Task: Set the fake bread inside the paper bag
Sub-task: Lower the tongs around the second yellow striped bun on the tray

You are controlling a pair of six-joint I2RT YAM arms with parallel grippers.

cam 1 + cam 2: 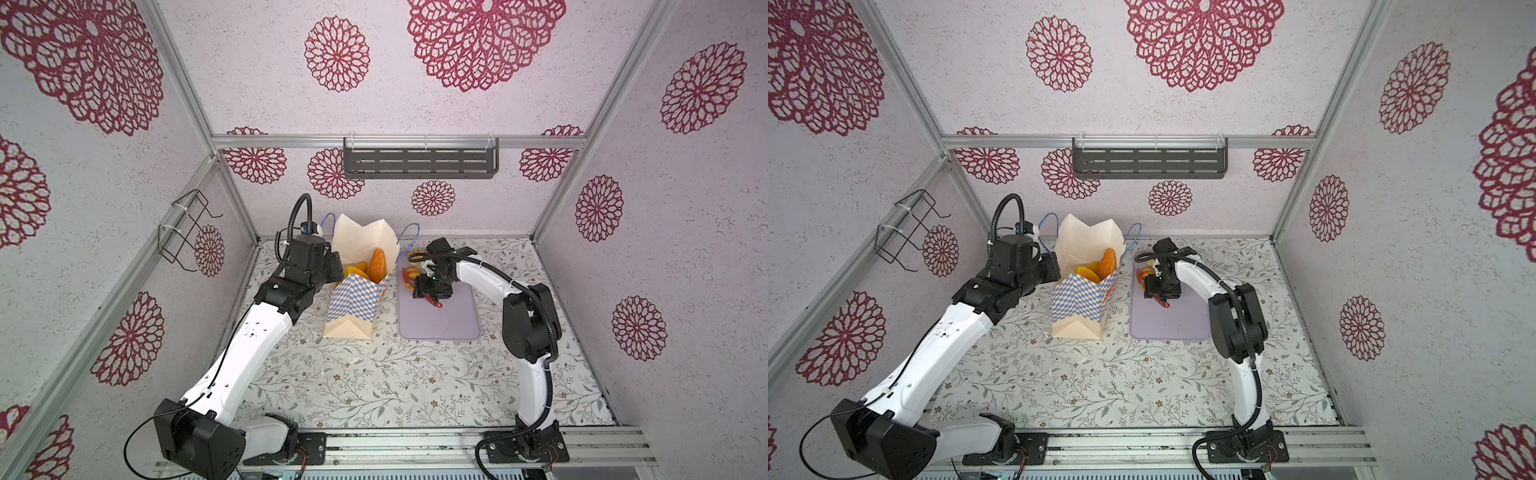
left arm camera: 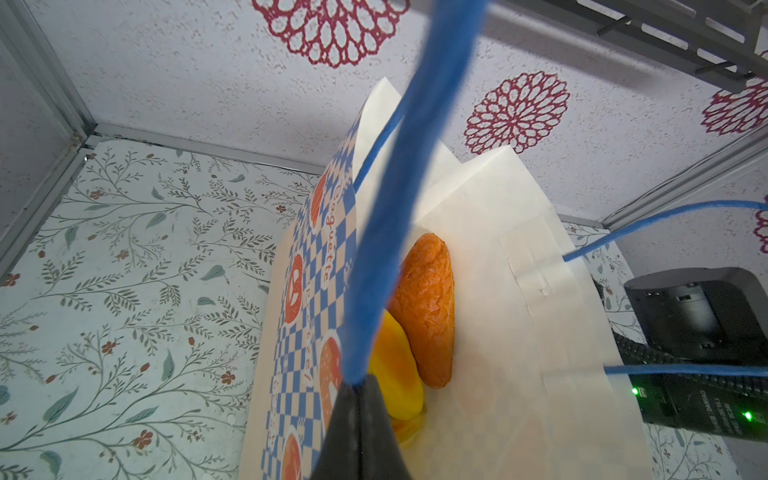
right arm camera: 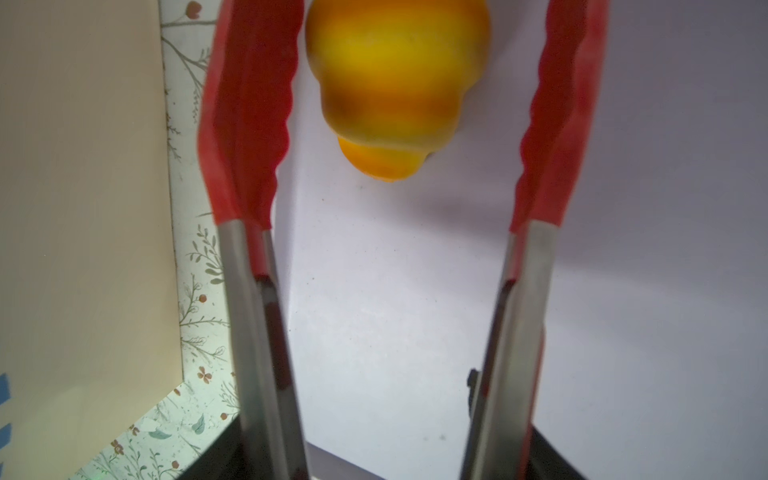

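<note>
In both top views the paper bag (image 1: pixel 357 299) stands open toward the far edge of the counter (image 1: pixel 374 386), loaves showing in its mouth; the left claw (image 1: pixel 333 266) sits at its left rim; the tray (image 1: pixel 449 320) lies just beside the bag on the right; the right claw (image 1: pixel 430 289) hangs over the tray's far left corner, clamped on the tongs (image 1: pixel 408 282), near one roll (image 1: pixel 414 273).

In the left wrist view the left claw is pinched shut on the bag's blue cord (image 2: pixel 390 208); an orange loaf (image 2: pixel 426 307) and a yellow loaf (image 2: pixel 395 374) lie inside.

In the right wrist view the tongs' red tips (image 3: pixel 249 124) stand spread either side of the roll, not touching it; the pick-up is in hand, I judge; next the tips need to reach further along the roll, squeeze, lift, and clear the bag's rim.
</note>
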